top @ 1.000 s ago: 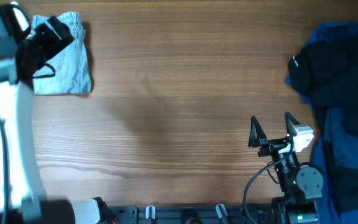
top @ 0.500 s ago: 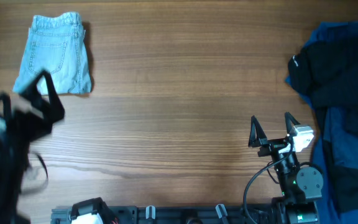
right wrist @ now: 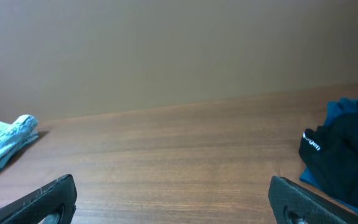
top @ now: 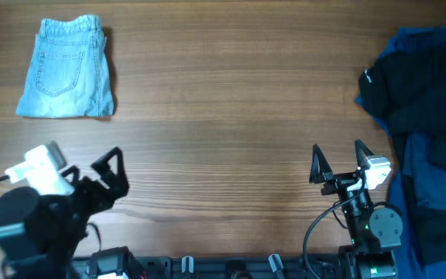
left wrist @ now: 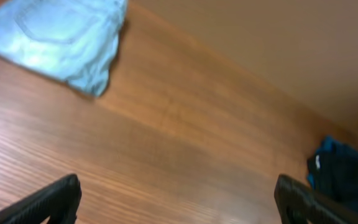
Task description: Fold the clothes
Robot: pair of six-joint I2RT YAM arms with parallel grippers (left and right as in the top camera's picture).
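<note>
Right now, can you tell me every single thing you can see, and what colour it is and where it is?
denim shorts: one, faded light blue, lying flat at the far left corner of the table
black garment: one, black with a small white mark, bunched at the right edge
blue fabric: one, dark blue, at the right edge, beside and partly under the black garment
table: one, brown wood, under everything
left claw: one, black, near left side of the table, open and holding nothing
right claw: one, black, near right side next to the pile, open and holding nothing
</note>
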